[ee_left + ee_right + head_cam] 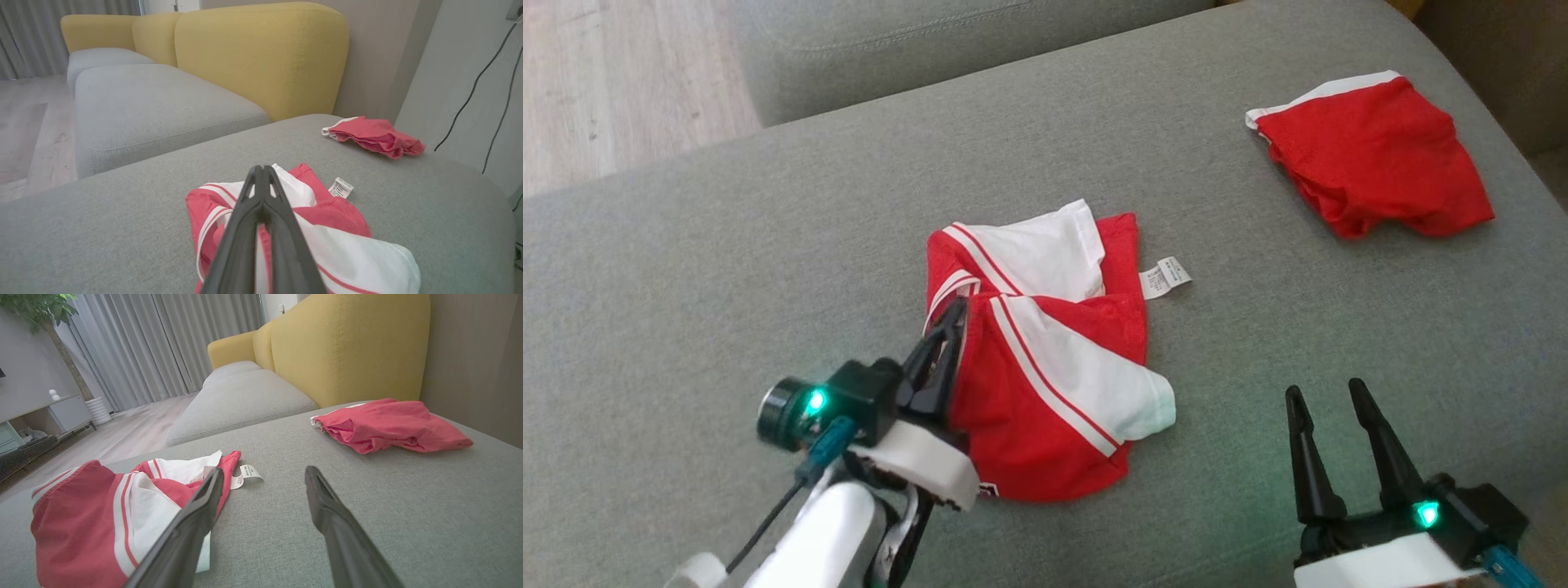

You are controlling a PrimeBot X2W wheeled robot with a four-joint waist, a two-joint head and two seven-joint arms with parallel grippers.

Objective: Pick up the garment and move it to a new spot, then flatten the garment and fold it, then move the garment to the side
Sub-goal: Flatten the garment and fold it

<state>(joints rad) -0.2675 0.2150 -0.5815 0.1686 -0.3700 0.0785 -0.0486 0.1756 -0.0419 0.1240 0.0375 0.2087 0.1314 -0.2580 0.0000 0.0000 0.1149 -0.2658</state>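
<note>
Two claws: left claw pinched tight on the garment edge, right claw spread wide, empty, beside it.

I see bare cushion from nine to twelve o'clock; the red-and-white garment blocks centre, and a second red garment sits at two o'clock.
</note>
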